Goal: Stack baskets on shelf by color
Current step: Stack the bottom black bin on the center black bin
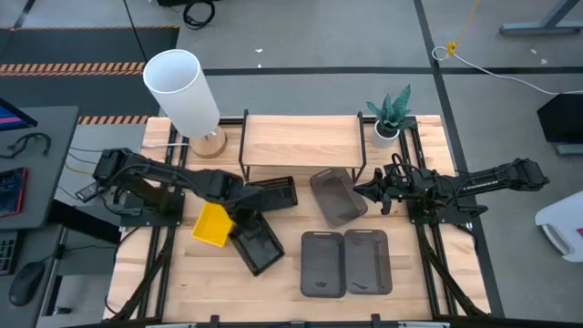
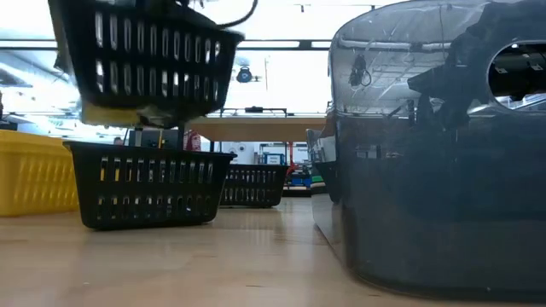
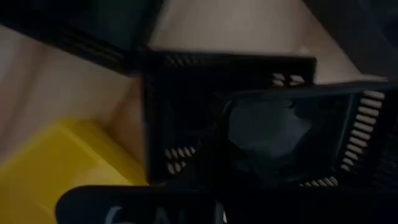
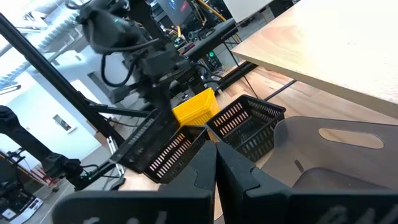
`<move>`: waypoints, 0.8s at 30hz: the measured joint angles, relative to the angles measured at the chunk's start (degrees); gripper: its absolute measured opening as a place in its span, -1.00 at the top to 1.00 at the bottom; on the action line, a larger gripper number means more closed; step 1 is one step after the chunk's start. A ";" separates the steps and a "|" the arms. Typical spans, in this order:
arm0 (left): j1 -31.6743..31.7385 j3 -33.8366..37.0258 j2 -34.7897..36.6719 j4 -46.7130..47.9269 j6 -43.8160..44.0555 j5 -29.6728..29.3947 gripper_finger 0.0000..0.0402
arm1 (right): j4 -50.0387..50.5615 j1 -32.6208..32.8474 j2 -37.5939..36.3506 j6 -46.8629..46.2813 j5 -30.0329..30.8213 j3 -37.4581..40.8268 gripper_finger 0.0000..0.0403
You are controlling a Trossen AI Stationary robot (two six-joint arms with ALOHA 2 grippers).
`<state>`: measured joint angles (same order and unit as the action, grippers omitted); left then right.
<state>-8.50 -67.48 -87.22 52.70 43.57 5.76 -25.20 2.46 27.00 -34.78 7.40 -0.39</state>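
Observation:
My left gripper (image 1: 239, 217) is shut on a black slotted basket (image 2: 145, 60), lifted above a second black basket (image 2: 145, 183) that stands on the table. A third black basket (image 1: 273, 193) sits at the shelf's (image 1: 301, 141) front edge. The yellow basket (image 1: 211, 225) lies on the table beside my left gripper. My right gripper (image 4: 217, 171) is shut beside a dark grey basket (image 1: 337, 196) that lies askew in front of the shelf. The gripper does not touch that basket. Two more grey baskets (image 1: 323, 262) (image 1: 367, 260) lie side by side near the table's front. My left gripper holds the black basket by the rim of one wall (image 4: 152, 121), coming from above and pointing down. The basket hangs tilted below the fingers, lifted clear of the table and of the black basket under it. The gripper's own body hides the exact place of contact.
A white lamp (image 1: 182, 91) stands at the table's far left and a potted plant (image 1: 390, 117) at the shelf's right end. The shelf top is bare wood. Bare tabletop shows at the near left and the near right corner.

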 joint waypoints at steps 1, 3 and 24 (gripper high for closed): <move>0.64 0.00 0.00 0.08 -0.83 -0.76 0.96 | 0.01 -0.02 0.00 0.01 0.01 0.00 0.93; 1.94 0.00 0.00 -0.01 -1.93 -2.51 0.96 | 0.01 -0.01 0.00 -0.01 0.02 0.00 0.93; 4.58 0.00 -1.11 8.21 -8.92 -0.42 0.96 | 0.01 0.00 -0.02 0.00 0.02 0.01 0.93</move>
<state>-3.92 -67.48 -88.33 60.90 34.65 5.34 -25.19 2.45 26.99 -34.78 7.42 -0.39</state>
